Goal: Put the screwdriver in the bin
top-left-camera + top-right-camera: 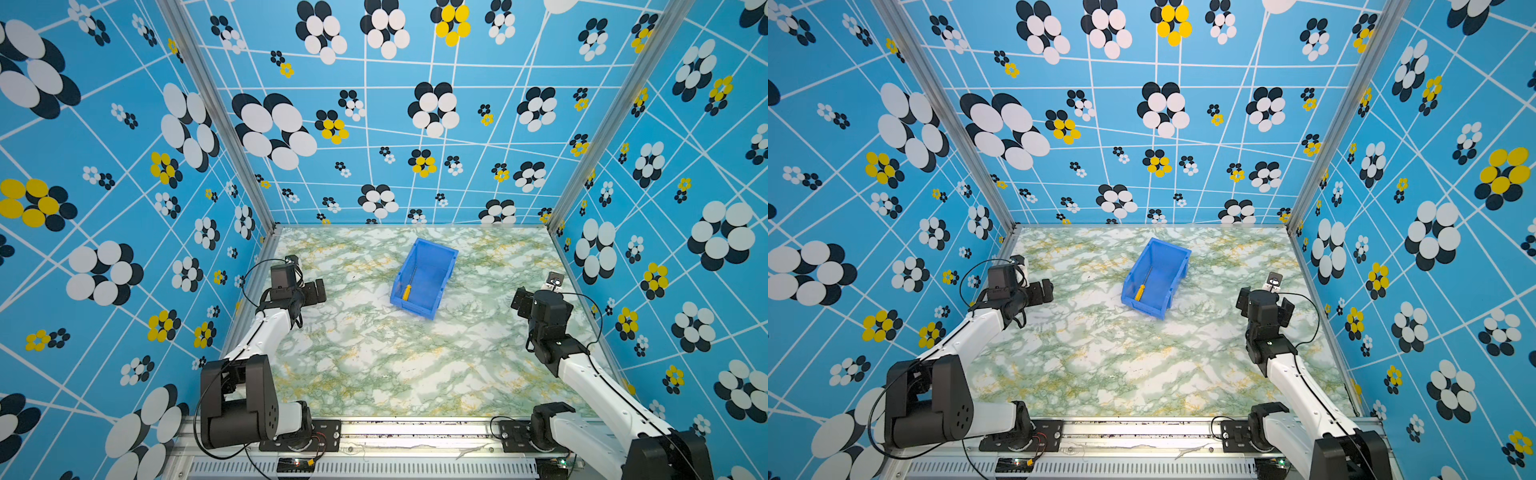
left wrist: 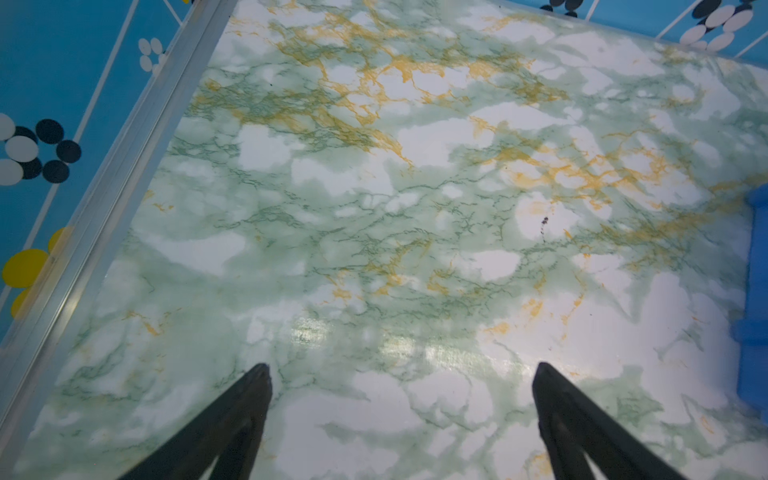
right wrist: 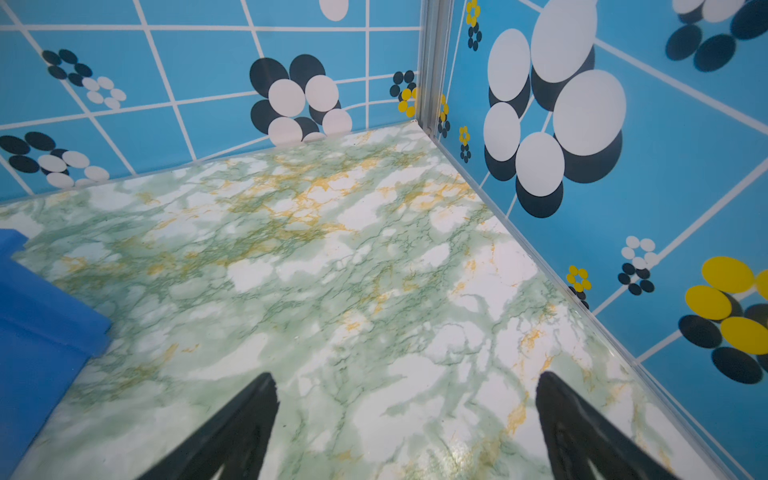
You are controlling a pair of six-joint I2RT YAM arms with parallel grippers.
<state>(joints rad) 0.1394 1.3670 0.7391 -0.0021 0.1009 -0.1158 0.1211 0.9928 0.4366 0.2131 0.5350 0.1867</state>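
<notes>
Now both my grippers hang empty, fingers spread wide: left gripper (image 2: 401, 370) and right gripper (image 3: 407, 378), each over bare marble tabletop (image 2: 374, 208). Between them, well apart from either, stands the bin (image 1: 432, 270). The screwdriver (image 1: 407, 291) lies inside it along the wall nearer my left gripper.

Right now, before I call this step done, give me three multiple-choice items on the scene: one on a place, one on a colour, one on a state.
1. Relative to the bin, the screwdriver lies:
A) beside it
B) inside it
C) under it

2. The screwdriver's handle is:
A) yellow
B) red
C) black

3. The right gripper is:
A) shut on the screwdriver
B) shut, empty
C) open, empty

Answers:
1 B: both top views show it on the bin's floor.
2 A: the handle is yellow and the shaft grey.
3 C: its wrist view shows the jaws spread over the table with nothing between them.
</notes>
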